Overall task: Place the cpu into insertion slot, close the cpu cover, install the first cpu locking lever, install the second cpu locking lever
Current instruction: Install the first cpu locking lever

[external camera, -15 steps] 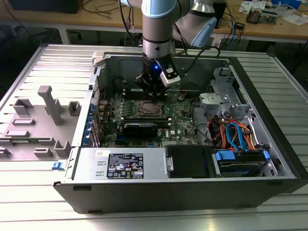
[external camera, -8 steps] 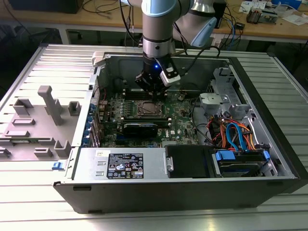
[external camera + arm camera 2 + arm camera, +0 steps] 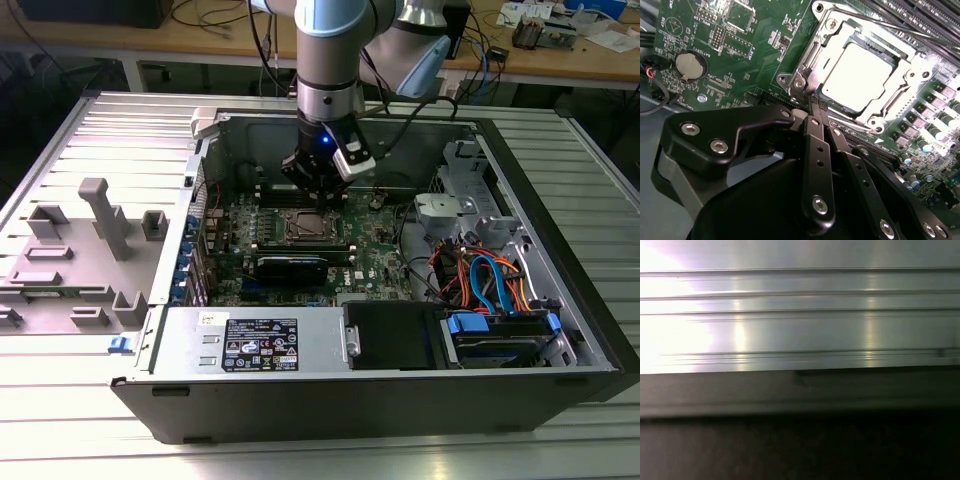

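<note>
Lying open on the slatted aluminium table point(image 3: 70, 440), the computer case point(image 3: 400, 400) holds a green motherboard point(image 3: 755, 30), a power supply point(image 3: 255, 340) and a drive bay trailing blue and orange cables point(image 3: 490, 280). The insertion slot point(image 3: 287, 228) holds the cpu point(image 3: 865, 75), seated flat, with the cpu cover point(image 3: 914, 66) lying down around it. The gripper point(image 3: 819, 106) hangs inside the case directly above the slot, its black fingers point(image 3: 817, 150) pressed together with nothing visible between them. Their tips sit at one corner of the cover, and the cpu lies just beyond them. The case's back wall stands close behind the gripper, the other walls farther off. The RAM slots point(image 3: 920, 20) run along the slot's far side, and a coin battery point(image 3: 688, 65) lies off to one side of the gripper.
</note>
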Motion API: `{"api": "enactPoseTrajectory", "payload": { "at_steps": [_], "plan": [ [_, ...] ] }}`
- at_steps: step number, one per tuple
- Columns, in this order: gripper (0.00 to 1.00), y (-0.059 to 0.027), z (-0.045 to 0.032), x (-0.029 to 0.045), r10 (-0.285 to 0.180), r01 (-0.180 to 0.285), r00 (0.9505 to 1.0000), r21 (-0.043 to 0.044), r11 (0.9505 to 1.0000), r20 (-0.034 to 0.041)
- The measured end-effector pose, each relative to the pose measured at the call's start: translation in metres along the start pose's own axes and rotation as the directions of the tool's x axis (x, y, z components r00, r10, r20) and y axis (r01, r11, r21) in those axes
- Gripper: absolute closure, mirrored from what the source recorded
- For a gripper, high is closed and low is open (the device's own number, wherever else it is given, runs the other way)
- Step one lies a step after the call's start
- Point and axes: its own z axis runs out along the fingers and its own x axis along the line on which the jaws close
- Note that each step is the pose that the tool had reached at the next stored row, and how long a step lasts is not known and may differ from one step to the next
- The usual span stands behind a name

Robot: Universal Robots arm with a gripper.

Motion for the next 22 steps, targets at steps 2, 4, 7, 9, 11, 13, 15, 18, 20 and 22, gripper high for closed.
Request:
{"api": "enactPoseTrajectory", "payload": {
  "at_steps": [2, 4, 7, 9, 11, 13, 15, 18, 20, 22],
  "plan": [
    [0.89, -0.0003, 0.0005, 0.0, 0.0, 0.0, 1.0, -0.0001, 1.0, 0.0],
    [0.89, -0.0006, 0.0008, 0.0, 0.0, 0.0, 1.0, 0.0, 1.0, 0.0],
    [0.89, -0.0011, 0.0015, 0.0, 0.0, 0.0, 1.0, 0.0003, 1.0, -0.0002],
    [0.89, -0.0013, 0.002, 0.0001, 0.0, 0.0, 1.0, 0.0005, 1.0, -0.0003],
    [0.89, -0.0013, 0.0027, 0.0001, 0.0, 0.0, 1.0, 0.0004, 1.0, -0.0002],
    [0.89, -0.0013, 0.0037, 0.0001, 0.0, 0.0, 1.0, 0.0002, 1.0, -0.0001],
    [0.89, -0.0013, 0.0044, 0.0001, 0.0, 0.0, 1.0, 0.0002, 1.0, -0.0002],
    [0.89, -0.0013, 0.005, 0.0001, 0.0, 0.0, 1.0, 0.0002, 1.0, -0.0002],
    [0.89, -0.0013, 0.0056, 0.0, 0.0, 0.0, 1.0, 0.0002, 1.0, -0.0002],
    [0.89, -0.0012, 0.0063, -0.0001, 0.0, 0.0, 1.0, 0.0002, 1.0, -0.0003]
  ]
}}
